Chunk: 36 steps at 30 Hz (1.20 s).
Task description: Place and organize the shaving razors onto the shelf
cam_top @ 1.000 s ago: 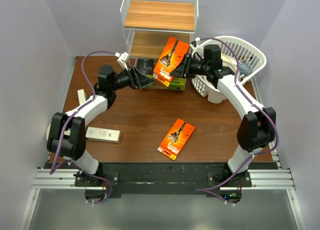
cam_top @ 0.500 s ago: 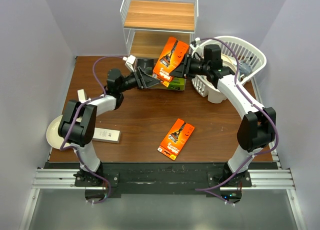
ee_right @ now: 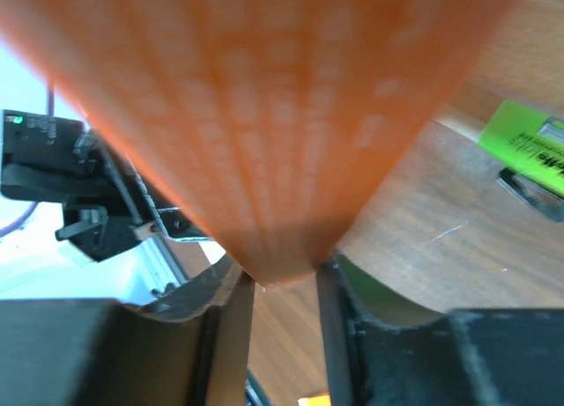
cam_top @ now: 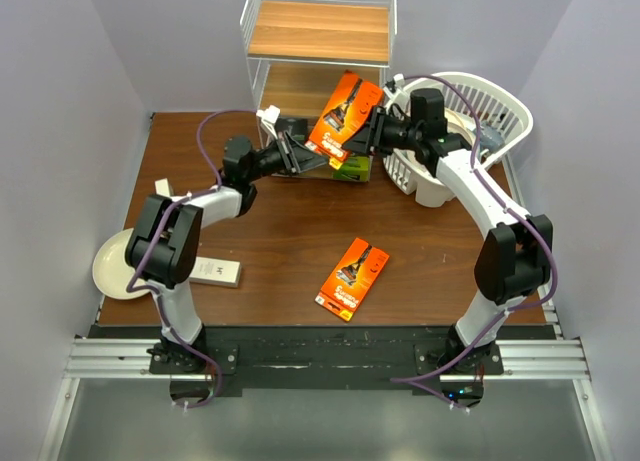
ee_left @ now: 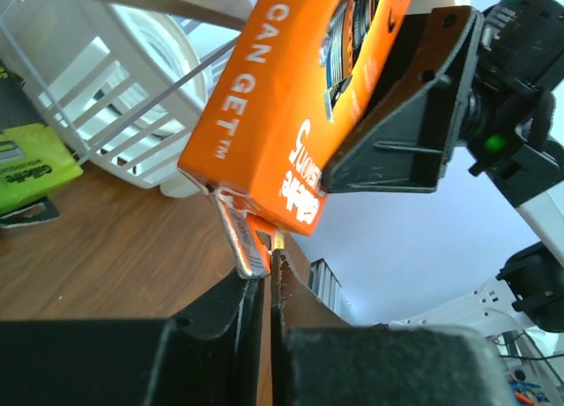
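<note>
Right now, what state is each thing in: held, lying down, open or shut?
right gripper: jaws shut on the held orange card.
held orange card: in the air, tilted, in front of the shelf.
left gripper: jaws nearly shut, tips at that card's lower corner; whether they pinch it is unclear.
second orange card: lying flat on the table.
white box: lying flat on the table.

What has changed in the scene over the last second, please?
The left tool swung right, up to the orange razor pack, and now seems closed on its lower corner. As the left arm swung, it uncovered a cream plate. The right tool kept the pack raised before the shelf. The other orange pack and the white box lay unmoved.
</note>
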### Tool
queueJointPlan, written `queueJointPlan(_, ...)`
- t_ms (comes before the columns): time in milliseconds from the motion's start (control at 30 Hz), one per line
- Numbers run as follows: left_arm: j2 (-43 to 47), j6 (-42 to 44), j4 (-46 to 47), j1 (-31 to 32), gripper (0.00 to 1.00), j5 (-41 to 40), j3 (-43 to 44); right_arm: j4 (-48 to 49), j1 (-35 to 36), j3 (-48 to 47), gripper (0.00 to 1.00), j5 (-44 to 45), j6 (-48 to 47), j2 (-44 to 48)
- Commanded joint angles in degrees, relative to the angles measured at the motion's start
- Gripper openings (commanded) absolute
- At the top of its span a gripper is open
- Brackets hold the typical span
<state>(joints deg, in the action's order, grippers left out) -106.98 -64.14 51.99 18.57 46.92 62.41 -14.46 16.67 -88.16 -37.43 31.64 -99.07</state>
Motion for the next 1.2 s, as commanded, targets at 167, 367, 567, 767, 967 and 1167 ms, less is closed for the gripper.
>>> queueJointPlan(167,0.89,-2.83,6.72,2.44,0.00,-2.27,4.56,-0.66,0.74,-2.28,0.74,5.52,-0.35,1.42)
queueJointPlan(367,3.61,-4.15,8.74,2.26,0.00,-2.27,1.75,-1.27,0.65,-2.28,0.80,6.67,-0.79,2.12)
queueJointPlan(567,8.18,-4.77,10.86,1.21,0.00,-1.65,-6.24,-1.10,1.44,-2.28,0.72,5.61,-2.10,3.88)
queueJointPlan(767,9.51,-5.03,10.06,0.68,0.00,-2.00,-8.10,-0.57,3.02,-3.24,0.73,6.66,-2.28,3.79)
queueJointPlan(967,9.60,-5.38,10.68,0.59,0.00,-2.27,-7.83,-0.84,3.64,-6.67,0.75,7.99,-2.81,2.74)
queueJointPlan(1167,10.12,-4.77,10.24,0.59,0.00,-2.09,-11.61,-0.75,5.04,-7.47,0.76,8.60,-2.81,2.04)
